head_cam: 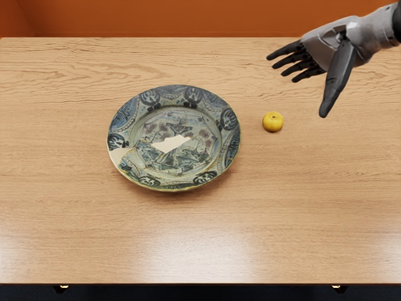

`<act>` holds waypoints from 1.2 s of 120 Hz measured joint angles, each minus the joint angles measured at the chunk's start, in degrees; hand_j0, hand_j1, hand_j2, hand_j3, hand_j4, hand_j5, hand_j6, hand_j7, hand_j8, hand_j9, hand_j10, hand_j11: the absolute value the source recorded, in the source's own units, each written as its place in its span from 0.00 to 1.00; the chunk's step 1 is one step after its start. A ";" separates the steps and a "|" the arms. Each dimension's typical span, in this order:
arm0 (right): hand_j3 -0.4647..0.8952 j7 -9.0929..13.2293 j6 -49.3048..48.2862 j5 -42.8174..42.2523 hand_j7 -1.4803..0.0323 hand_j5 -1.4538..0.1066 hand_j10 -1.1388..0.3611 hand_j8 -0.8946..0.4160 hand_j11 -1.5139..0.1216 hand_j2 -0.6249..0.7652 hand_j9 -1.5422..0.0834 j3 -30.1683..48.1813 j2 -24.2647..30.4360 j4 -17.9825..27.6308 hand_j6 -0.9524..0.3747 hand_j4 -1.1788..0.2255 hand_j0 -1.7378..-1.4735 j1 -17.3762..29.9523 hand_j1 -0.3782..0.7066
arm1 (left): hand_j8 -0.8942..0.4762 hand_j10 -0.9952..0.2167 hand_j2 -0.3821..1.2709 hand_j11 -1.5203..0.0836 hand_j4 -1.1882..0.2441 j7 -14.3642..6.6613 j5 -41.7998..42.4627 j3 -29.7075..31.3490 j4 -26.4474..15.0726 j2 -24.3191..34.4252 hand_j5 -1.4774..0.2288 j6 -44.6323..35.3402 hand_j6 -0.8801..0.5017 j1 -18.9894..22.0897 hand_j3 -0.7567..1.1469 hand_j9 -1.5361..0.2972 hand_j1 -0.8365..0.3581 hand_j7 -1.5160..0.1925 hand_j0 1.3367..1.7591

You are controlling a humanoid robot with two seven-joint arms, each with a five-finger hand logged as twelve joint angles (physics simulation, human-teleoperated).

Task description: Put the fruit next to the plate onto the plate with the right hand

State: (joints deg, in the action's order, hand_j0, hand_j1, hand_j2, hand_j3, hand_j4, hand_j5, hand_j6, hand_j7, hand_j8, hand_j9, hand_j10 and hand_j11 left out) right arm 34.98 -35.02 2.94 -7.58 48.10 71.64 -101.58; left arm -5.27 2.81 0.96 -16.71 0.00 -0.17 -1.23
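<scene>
Head view: right hand [316, 59] held above and right of the fruit [272, 121], fingers [291, 59] spread for grasping; plate [128, 113] unoccupied.

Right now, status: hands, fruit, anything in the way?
Right hand open, short of fruit, no contact. Left not in view. Yellow fruit on table, right of plate. Nothing between them.

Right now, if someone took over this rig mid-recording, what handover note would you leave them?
Hands: the right hand is open and holds nothing, raised up and to the right of the fruit. The left hand is not in view.
Things: the small round yellow fruit sits on the light wooden table, just right of the round blue-green patterned plate, not touching it.
Done: nothing yet; there is no fruit on the plate.
Left: grasp the fruit, lift it, set it on the plate.
</scene>
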 joint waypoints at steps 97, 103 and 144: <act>0.34 0.02 6.55 -1.86 0.98 0.93 0.76 0.68 0.93 0.45 0.95 -21.97 -25.69 -5.59 0.72 0.84 0.30 -19.60 0.03 | 0.65 0.82 0.23 0.95 0.83 -0.01 0.00 0.01 0.00 0.00 0.87 0.01 0.64 0.00 0.40 0.84 0.99 0.89 0.76; 0.34 0.02 12.86 -1.03 0.98 0.93 0.76 0.68 0.93 0.45 0.95 -24.17 -26.74 -5.21 0.72 0.84 0.30 -19.51 0.03 | 0.65 0.82 0.23 0.95 0.83 -0.01 0.00 0.01 0.00 0.00 0.87 0.02 0.64 0.00 0.40 0.84 0.99 0.89 0.76; 0.34 0.02 47.02 -5.93 0.98 0.93 0.76 0.68 0.93 0.45 0.95 -27.15 -33.73 -8.06 0.72 0.84 0.30 -3.01 0.03 | 0.65 0.82 0.23 0.95 0.83 -0.01 0.00 0.01 -0.01 0.00 0.87 0.01 0.64 0.00 0.40 0.84 0.99 0.89 0.76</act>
State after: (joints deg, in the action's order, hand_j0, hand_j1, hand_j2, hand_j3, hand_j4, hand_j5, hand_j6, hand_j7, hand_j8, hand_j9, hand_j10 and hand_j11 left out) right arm 35.00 12.00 -2.98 -34.73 14.37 63.57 -104.59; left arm -5.27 2.81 0.97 -16.72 0.00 -0.15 -1.23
